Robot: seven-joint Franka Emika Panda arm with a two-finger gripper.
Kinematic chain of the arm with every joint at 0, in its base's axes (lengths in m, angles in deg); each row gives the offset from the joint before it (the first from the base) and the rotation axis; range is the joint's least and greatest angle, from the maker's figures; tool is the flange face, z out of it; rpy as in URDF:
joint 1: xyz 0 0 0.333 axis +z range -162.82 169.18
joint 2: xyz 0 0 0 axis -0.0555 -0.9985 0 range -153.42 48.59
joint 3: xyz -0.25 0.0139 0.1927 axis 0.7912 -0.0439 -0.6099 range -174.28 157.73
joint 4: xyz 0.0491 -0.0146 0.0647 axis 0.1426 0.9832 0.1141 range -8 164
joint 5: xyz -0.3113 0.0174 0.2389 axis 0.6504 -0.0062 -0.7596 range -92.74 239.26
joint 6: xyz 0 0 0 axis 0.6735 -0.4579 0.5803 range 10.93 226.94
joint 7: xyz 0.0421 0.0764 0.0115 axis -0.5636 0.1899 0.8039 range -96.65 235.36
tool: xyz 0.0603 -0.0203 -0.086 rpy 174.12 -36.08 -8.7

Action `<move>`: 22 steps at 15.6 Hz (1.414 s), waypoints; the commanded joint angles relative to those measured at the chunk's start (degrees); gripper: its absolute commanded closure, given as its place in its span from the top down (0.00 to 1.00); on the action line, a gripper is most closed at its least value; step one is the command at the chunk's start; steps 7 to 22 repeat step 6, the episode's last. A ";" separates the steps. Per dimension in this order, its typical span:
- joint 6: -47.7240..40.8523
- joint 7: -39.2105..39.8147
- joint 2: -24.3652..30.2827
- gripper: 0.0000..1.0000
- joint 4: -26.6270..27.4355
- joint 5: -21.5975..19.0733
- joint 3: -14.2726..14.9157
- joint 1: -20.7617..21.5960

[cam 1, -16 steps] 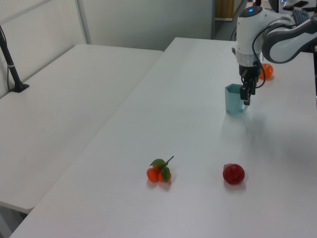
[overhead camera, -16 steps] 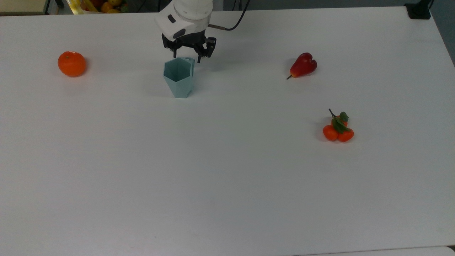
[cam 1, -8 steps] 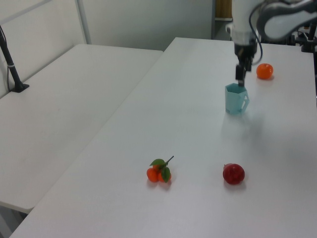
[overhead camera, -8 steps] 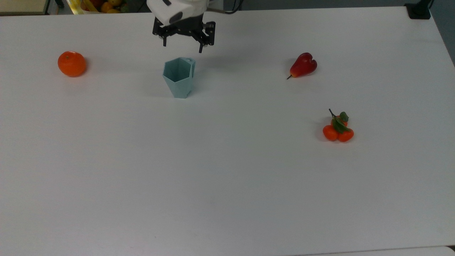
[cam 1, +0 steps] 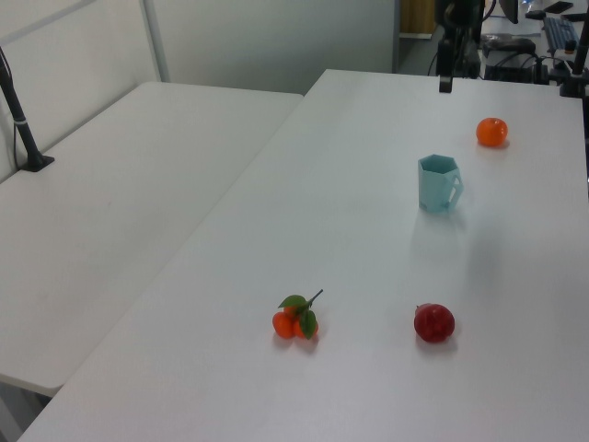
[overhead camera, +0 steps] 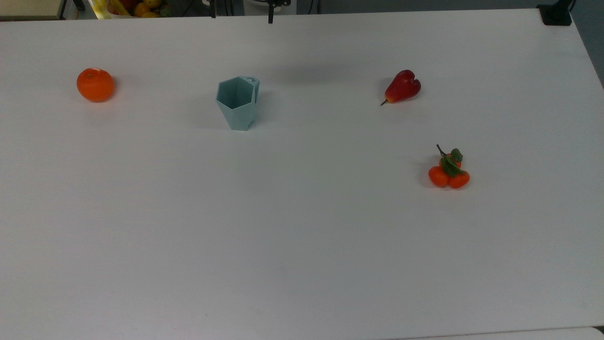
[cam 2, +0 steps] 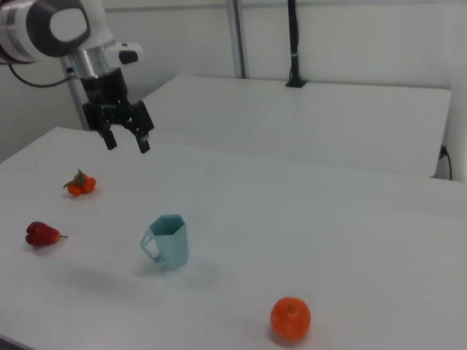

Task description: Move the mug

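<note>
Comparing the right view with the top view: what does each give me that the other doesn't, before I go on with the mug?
Right view alone: the whole black two-finger gripper, fingers spread, empty, raised above the white table, and the pale teal faceted plastic mug's handle from the side. Top view alone: a look down into the mug's open mouth. Both: the mug upright and free, the round orange, the red pear-shaped fruit and the leafy cluster of small oranges.

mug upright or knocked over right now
Upright. The mug stands on its narrow base on the table, open mouth up, handle at its side; the gripper hangs above, jaws apart, not touching it.
</note>
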 commanded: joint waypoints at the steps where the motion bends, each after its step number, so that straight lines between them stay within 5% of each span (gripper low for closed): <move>1: -1.90 0.86 1.14 1.00 -0.91 -0.86 1.39 2.27; 5: -1.81 0.86 2.19 1.00 -1.26 -0.86 5.35 4.48; 22: -1.98 0.86 2.11 1.00 -1.70 -0.95 5.44 4.40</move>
